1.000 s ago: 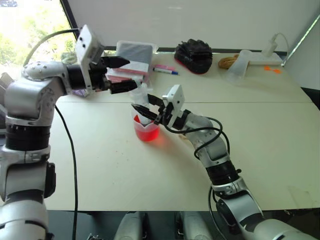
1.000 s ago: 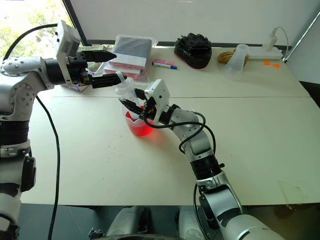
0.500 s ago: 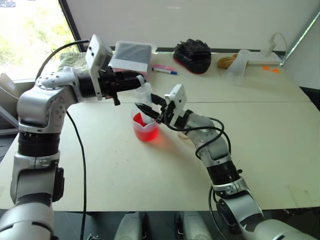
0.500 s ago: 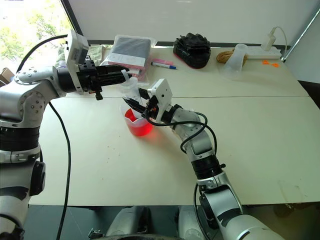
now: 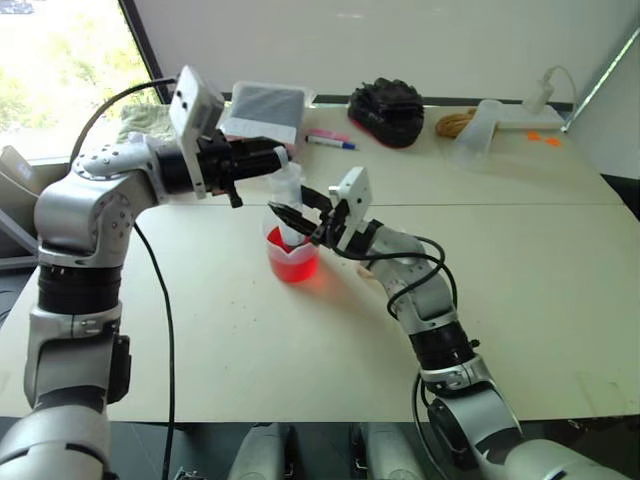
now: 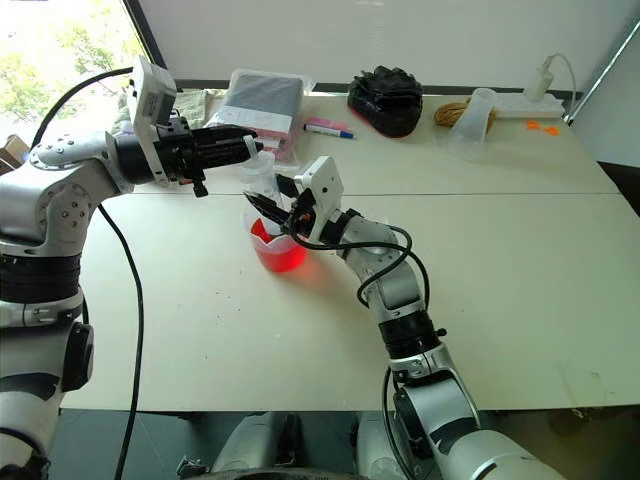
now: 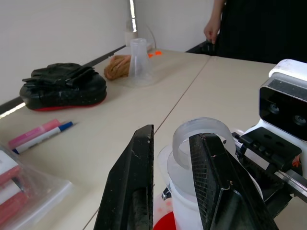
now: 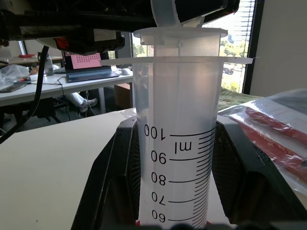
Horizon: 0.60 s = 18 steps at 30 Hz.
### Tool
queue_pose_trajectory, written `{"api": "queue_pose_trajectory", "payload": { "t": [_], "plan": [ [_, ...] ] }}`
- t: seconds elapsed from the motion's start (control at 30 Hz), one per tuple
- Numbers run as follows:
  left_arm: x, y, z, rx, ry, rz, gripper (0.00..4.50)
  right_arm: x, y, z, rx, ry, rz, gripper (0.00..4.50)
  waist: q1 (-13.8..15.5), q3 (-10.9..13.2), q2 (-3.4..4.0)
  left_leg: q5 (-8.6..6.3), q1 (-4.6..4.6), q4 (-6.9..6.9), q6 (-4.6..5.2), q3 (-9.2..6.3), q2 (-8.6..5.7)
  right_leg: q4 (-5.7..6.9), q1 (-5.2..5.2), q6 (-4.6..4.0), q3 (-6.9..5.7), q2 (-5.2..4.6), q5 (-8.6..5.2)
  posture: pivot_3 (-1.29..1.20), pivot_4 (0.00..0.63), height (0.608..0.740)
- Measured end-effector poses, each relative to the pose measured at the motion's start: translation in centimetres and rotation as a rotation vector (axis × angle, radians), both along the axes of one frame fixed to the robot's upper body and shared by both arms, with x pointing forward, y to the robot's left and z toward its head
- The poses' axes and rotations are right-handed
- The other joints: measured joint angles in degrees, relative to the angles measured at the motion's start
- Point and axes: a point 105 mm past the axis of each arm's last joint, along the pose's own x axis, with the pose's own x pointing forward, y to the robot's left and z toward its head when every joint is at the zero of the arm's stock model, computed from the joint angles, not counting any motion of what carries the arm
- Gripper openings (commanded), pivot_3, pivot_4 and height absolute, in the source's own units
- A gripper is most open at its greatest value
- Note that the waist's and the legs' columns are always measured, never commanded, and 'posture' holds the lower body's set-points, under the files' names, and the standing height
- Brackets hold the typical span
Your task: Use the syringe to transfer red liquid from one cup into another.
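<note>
Right gripper (image 5: 306, 214) clamps the syringe (image 5: 290, 207) upright in the spouted cup (image 5: 291, 257). Left gripper (image 5: 272, 157) pinches its plunger ring (image 7: 199, 139). Drawing and transfer to the plain cup (image 5: 474, 129), at two o'clock, remain.

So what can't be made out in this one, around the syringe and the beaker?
- Syringe tip: cut off at the right wrist view's edge; in the head views the right claw hides it.
- Liquid inside the barrel: head views too small.
- Spouted beaker: rim partly behind the claw.
- Left claw: the plunger ring sits between its fingers; contact unclear.
</note>
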Motion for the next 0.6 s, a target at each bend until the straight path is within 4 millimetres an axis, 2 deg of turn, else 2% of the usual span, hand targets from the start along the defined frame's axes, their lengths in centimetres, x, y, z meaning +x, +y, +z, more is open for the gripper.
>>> {"api": "queue_pose_trajectory", "payload": {
  "t": [0.6],
  "plan": [
    [0.2, -0.6, 1.3, -0.066, 0.021, -0.002, 1.06, 0.1, -0.2, 0.5, 0.045, 0.004, -0.008, 1.45, 0.0, 0.0, 0.00, 0.01, 0.00, 0.00, -0.01, 0.00, 0.00, 0.00, 0.00, 0.00, 0.00, 0.01, 0.00, 0.00, 0.150, 0.740]
  ]
}}
